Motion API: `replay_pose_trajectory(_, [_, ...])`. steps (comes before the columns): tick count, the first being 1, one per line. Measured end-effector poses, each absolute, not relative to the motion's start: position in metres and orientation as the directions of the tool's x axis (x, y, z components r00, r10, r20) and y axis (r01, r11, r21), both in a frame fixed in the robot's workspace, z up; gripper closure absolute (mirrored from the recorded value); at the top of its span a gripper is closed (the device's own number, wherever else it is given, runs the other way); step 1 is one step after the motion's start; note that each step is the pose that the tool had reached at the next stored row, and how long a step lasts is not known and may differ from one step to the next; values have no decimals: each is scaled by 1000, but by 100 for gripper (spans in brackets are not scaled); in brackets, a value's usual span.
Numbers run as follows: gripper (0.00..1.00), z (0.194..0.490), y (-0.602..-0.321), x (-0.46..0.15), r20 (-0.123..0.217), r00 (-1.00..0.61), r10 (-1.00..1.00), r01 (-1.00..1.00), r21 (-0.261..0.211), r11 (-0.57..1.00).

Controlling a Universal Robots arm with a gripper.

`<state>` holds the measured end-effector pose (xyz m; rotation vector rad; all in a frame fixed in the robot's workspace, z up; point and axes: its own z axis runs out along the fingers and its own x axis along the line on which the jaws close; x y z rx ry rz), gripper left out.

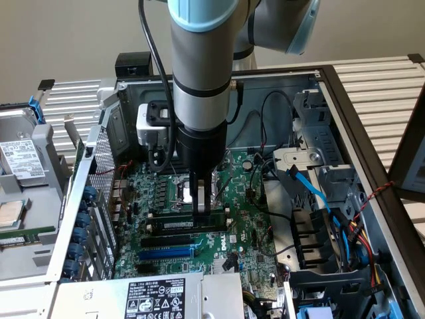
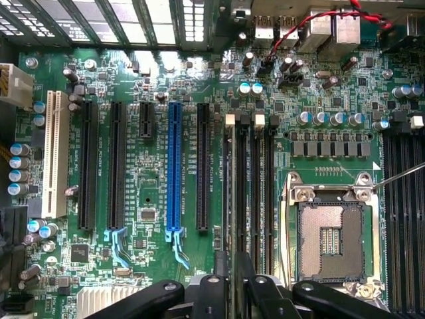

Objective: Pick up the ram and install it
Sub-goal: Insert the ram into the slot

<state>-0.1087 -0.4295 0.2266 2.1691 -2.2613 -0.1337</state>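
Judging from how the parts lie, the task is near its end. The pick-up is done and the ram (image 1: 176,226) is no longer carried. It stands on edge in one of the long black memory slots on the motherboard (image 1: 249,232), inside the open computer case (image 1: 345,119).

**Position of the ram.** In the exterior view the stick runs across the board, just beside the CPU socket (image 2: 332,232). A further black slot and then the blue expansion slot (image 1: 166,253) lie on its other side. It looks level along its length, with neither end visibly raised.

**State of the claw.** The gripper (image 1: 204,211) hangs straight down over the end of the ram nearer the exterior view's right. In the wrist view the gripper (image 2: 234,289) has its jaws apart with a clear gap between them, straddling the line of the slot. The claw therefore reads as released, not clenched on the stick. Whether a pad is touching the ram's upper edge cannot be told.

**Remaining work.**
- The slot latches at the ends of the ram are too small to read, so full seating is not confirmed.
- The arm stands low over the board, close to the stick.
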Motion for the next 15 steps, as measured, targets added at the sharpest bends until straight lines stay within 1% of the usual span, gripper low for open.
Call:
replay_pose_trajectory(9, [80,227,-430,-109,-55,-43,-998,-997,65,40])
replay_pose_trajectory(15, [80,237,-430,-109,-55,-43,-998,-997,65,40])
